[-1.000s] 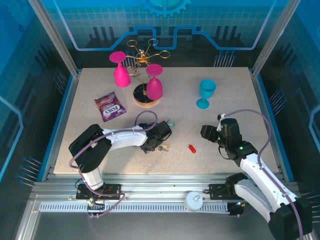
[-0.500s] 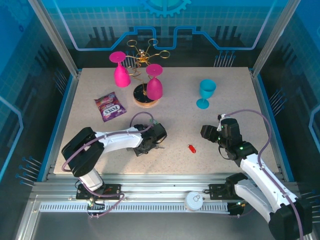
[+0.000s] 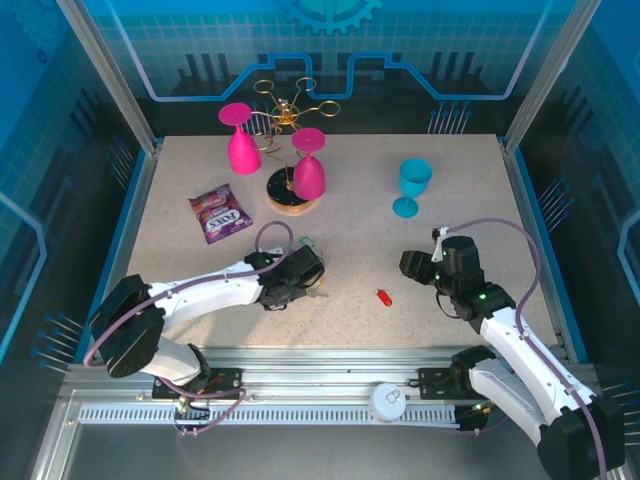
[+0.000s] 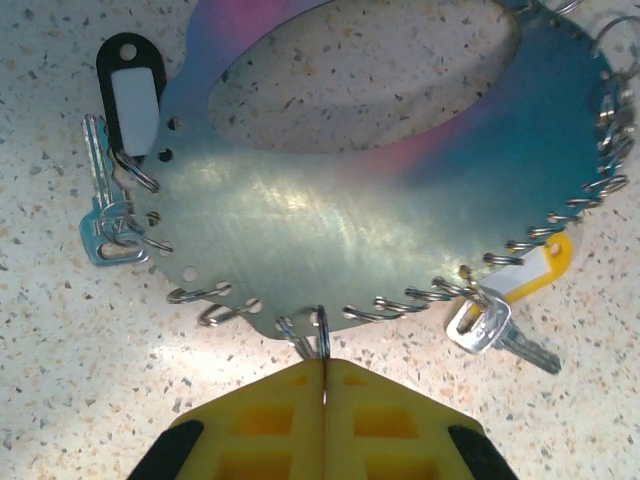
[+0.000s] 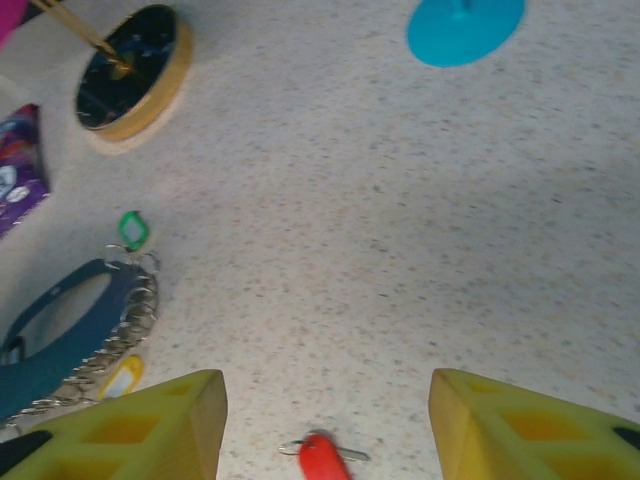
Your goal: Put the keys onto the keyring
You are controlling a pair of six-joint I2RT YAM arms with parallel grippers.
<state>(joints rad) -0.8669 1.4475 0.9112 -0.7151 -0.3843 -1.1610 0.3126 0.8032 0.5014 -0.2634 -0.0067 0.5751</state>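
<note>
The keyring (image 4: 360,210) is a flat bluish metal plate with a handle cut-out and small split rings along its edge. It lies on the table and also shows in the right wrist view (image 5: 40,345). My left gripper (image 4: 323,365) (image 3: 303,277) is shut on one split ring at the plate's near edge. A black-tagged key (image 4: 112,190) and a yellow-tagged key (image 4: 505,305) hang from the rings, and a green tag (image 5: 132,229) lies at the far end. A red-tagged key (image 3: 383,297) (image 5: 322,458) lies loose. My right gripper (image 5: 328,400) (image 3: 415,266) hovers open just beyond it.
A gold wire rack on a round wooden base (image 3: 290,200) (image 5: 130,75) holds two pink glasses at the back. A teal glass (image 3: 411,185) stands at the back right, its foot (image 5: 465,25) ahead of my right gripper. A purple snack packet (image 3: 220,213) lies left.
My left arm has drawn back to the left and dragged the keyring with its keys and green tag that way. The right gripper has narrowed a little and stayed in place.
</note>
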